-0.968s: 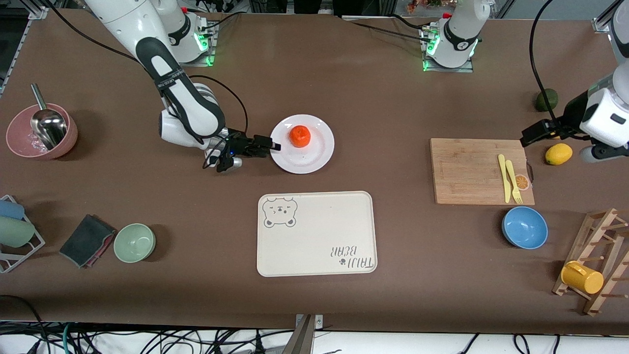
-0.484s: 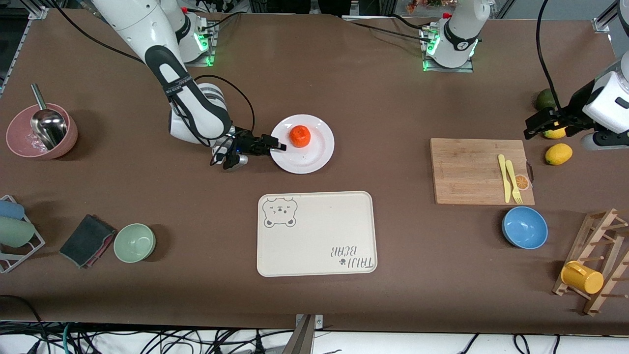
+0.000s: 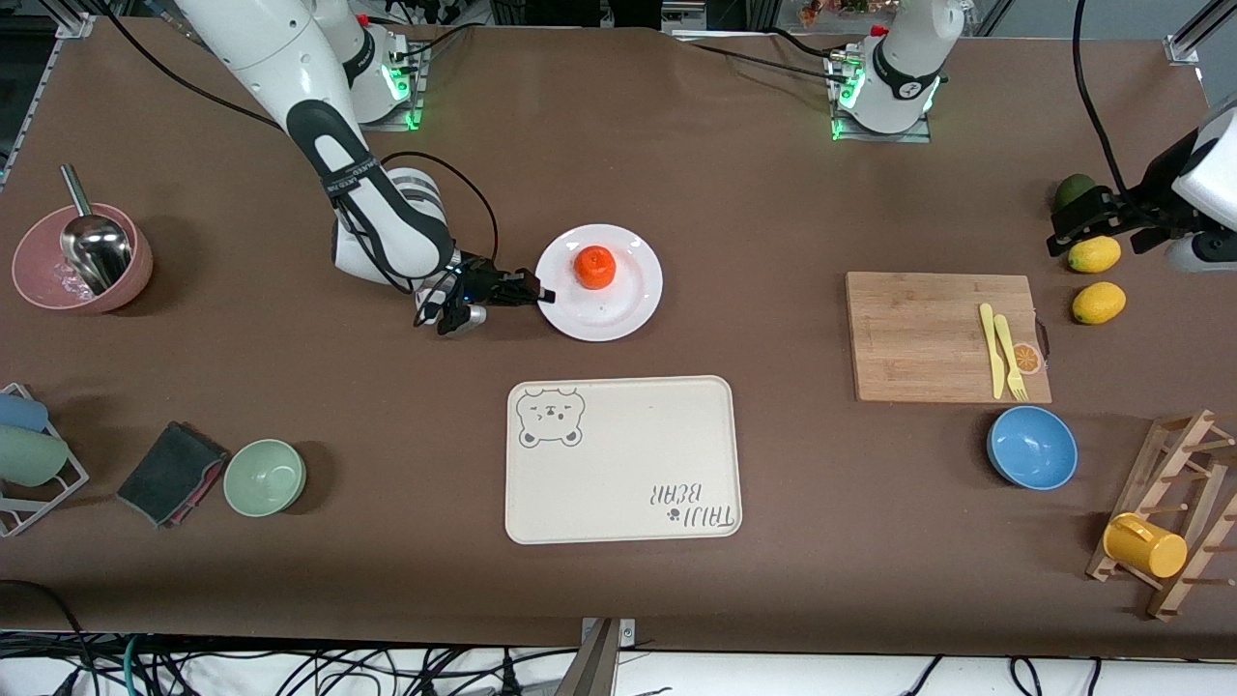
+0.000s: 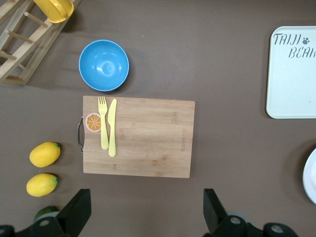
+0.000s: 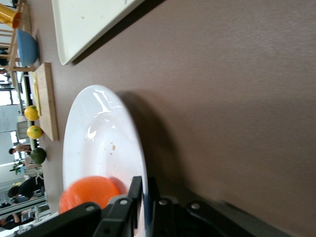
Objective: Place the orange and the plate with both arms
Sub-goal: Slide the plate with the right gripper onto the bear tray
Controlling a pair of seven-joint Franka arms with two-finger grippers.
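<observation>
The white plate (image 3: pixel 618 311) lies on the brown table with the orange (image 3: pixel 593 267) on it. My right gripper (image 3: pixel 543 294) reaches in low from the right arm's end and is shut on the plate's rim. In the right wrist view the two fingers pinch the thin rim of the plate (image 5: pixel 98 143) at my right gripper (image 5: pixel 144 190), and the orange (image 5: pixel 86 192) sits just beside them. My left gripper (image 3: pixel 1082 224) hangs open at the left arm's end, over the avocado (image 3: pixel 1071 188) and a lemon (image 3: pixel 1094 253). In the left wrist view my left gripper (image 4: pixel 146 212) holds nothing.
A cream bear-printed tray (image 3: pixel 618 459) lies nearer the camera than the plate. A wooden cutting board (image 3: pixel 928 333) with a yellow fork and knife, a blue bowl (image 3: pixel 1031 447), a second lemon (image 3: pixel 1098 302) and a mug rack (image 3: pixel 1174 512) fill the left arm's end. A green bowl (image 3: pixel 264 476) and a pink bowl (image 3: pixel 77 259) stand at the right arm's end.
My right gripper has slid onto the plate's rim and shut on it, nudging the plate slightly toward the left arm's end. The left arm has drawn back over the avocado and lemon.
</observation>
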